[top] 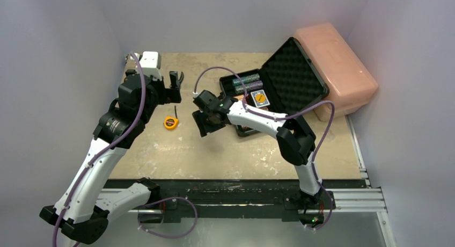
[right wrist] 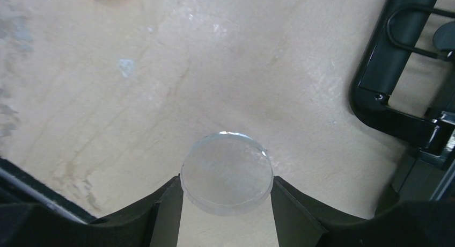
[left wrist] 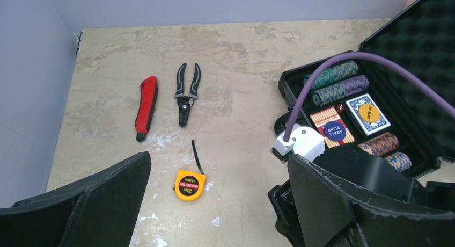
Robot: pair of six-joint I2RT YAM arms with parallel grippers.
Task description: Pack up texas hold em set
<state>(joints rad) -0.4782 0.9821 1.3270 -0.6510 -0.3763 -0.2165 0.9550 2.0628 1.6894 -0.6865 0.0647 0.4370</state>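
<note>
Likely light and slick, the clear button [right wrist: 226, 172] is pinched at its rim by the right tool [right wrist: 226, 183]; the left tool [left wrist: 217, 160] is released.

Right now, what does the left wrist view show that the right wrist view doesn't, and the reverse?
Left wrist only: the pliers, a red-handled knife, and, inside the open black case, chip stacks, card decks and a small red die. Right wrist only: a clear round button pinched in the right tool. Both: the tan table, the yellow tape measure and part of that case.
</note>
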